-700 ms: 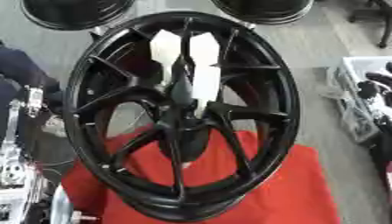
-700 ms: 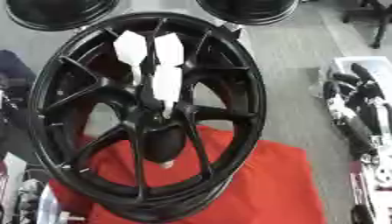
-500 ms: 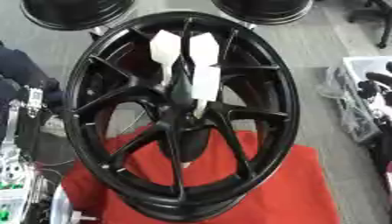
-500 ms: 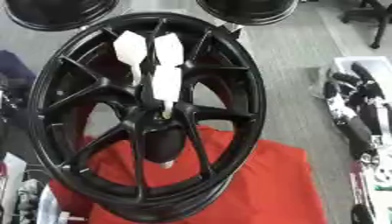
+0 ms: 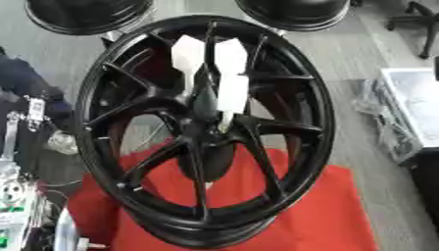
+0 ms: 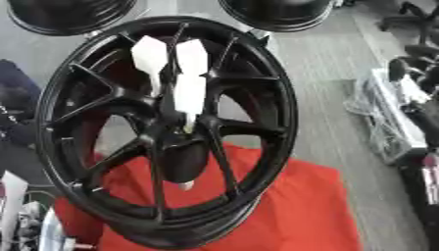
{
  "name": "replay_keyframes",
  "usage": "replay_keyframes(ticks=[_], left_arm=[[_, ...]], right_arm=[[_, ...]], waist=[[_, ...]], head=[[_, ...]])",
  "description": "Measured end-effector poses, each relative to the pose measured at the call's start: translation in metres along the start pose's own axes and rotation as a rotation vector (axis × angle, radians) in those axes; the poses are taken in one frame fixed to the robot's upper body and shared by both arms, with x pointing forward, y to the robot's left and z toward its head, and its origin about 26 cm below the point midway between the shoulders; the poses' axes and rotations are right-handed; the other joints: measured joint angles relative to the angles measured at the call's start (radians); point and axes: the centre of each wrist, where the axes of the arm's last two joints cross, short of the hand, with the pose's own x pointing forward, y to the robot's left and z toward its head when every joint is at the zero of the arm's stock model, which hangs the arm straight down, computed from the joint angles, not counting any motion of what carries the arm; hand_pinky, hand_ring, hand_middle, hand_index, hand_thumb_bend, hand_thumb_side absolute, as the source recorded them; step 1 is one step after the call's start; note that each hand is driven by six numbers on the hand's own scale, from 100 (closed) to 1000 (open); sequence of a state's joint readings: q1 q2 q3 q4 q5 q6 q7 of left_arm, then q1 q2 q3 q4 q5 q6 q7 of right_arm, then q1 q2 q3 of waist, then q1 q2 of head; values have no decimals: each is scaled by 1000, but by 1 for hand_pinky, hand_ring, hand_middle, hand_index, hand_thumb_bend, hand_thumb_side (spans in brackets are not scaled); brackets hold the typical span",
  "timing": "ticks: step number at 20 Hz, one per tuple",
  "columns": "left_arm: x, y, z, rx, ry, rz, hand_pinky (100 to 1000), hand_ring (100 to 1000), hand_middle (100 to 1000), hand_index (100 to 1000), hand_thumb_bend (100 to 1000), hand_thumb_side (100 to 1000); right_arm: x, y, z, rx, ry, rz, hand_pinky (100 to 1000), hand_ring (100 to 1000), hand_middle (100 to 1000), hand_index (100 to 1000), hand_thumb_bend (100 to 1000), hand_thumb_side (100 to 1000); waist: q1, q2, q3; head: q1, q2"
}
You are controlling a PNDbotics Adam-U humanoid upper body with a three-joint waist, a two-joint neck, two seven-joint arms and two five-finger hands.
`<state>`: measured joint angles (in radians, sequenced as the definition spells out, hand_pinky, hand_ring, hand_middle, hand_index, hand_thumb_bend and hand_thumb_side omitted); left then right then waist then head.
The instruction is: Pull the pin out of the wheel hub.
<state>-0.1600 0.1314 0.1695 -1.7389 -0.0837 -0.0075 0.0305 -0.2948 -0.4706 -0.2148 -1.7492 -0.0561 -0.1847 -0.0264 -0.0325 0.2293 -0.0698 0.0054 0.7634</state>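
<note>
A large black multi-spoke wheel [image 5: 129, 147] stands tilted on a red cloth [image 5: 326, 211]. Its hub [image 5: 204, 128] sits at the centre. Three white finger-like pieces [image 5: 231, 90] lie over the upper spokes. Two of them [image 5: 187, 53] point upward. The lowest one narrows to a thin pale tip [image 5: 225, 122] right at the hub, where a pin would sit. Black parts behind these pieces blend into the wheel, so I cannot make out which arm they belong to or how the hand is closed. A small pale tip [image 6: 186, 185] shows below the hub barrel.
Two more black rims [image 5: 85, 17] [image 5: 296, 12] lie on the grey floor behind. A white tray with clear bags [image 5: 411, 112] stands at the right. Black and white parts [image 6: 407, 83] crowd the right edge. Silver and black gear [image 5: 17, 147] fills the left edge.
The white pieces stay at the hub in the same pose. The picture has shifted slightly, and the dark parts at the right edge sit further out.
</note>
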Motion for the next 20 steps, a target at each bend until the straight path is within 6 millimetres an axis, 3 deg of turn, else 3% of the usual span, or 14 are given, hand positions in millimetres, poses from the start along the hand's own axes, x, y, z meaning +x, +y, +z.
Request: replay_keyframes(ticks=[6,12,20], left_arm=[[-1,-1,1,-15,5,-1,680,798,673,718,295,819],[-2,-2,2,-36,10,-6,680,799,674,719,297,821],[-4,-4,3,-57,17,-13,681,799,672,719,297,822]], right_arm=[[46,-38,-68,138,-197,190,809,805,798,941,388,372],[75,-48,-118,356,-299,289,825,846,859,940,445,365],[67,-27,-159,652,-275,370,838,882,891,951,475,365]], waist=[[-1,-12,14],[-8,-19,31],[-14,-23,47]], head=[[-7,0],[-17,1],[-26,5]])
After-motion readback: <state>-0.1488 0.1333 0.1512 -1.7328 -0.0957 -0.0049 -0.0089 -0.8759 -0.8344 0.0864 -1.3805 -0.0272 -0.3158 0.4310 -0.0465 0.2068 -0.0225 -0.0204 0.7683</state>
